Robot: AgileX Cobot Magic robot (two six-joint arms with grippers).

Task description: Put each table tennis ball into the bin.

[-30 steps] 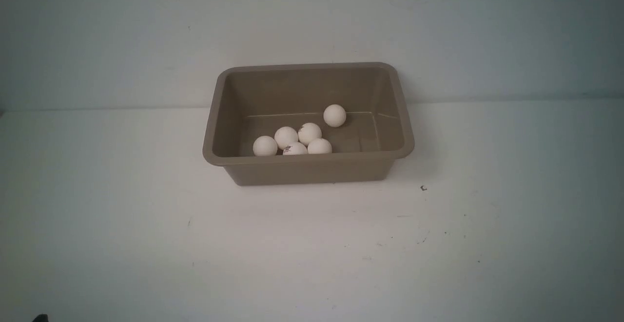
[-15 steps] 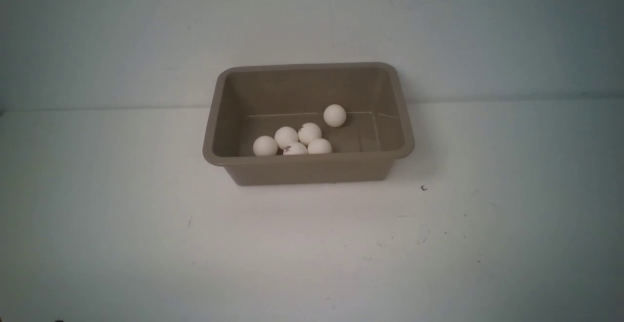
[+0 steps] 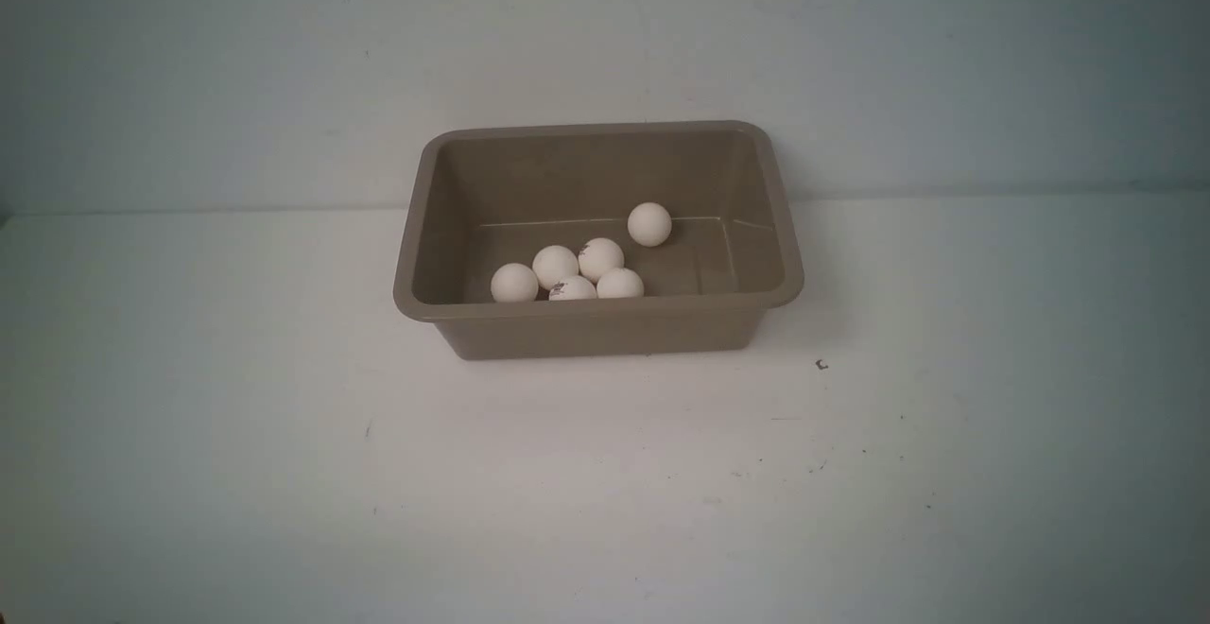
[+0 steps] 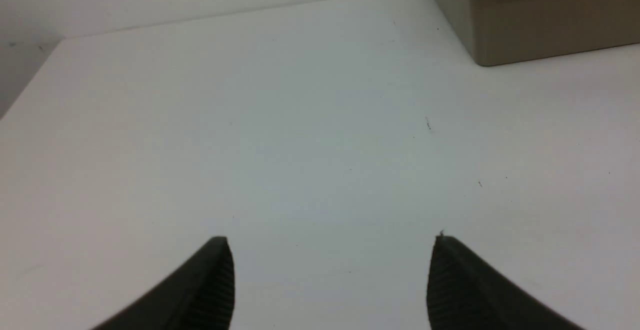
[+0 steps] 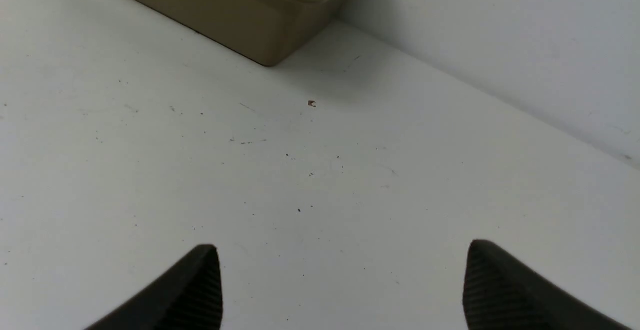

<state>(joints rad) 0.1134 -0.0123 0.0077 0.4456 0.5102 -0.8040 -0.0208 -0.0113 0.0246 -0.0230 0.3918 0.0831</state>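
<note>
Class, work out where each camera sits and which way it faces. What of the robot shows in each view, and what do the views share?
Front: between the arms, looking forward and down at the bin and six white balls; no end effector shows.
Left wrist: on the left arm, looking past its open end effector at the table and a bin corner.
Right wrist: on the right arm, looking past its open end effector at the table and another bin corner.
Shared: all three show the bin.

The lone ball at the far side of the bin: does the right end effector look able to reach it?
Probably yes: the right end effector is open, and the lone ball sits apart, though the bin's walls limit access.
</note>
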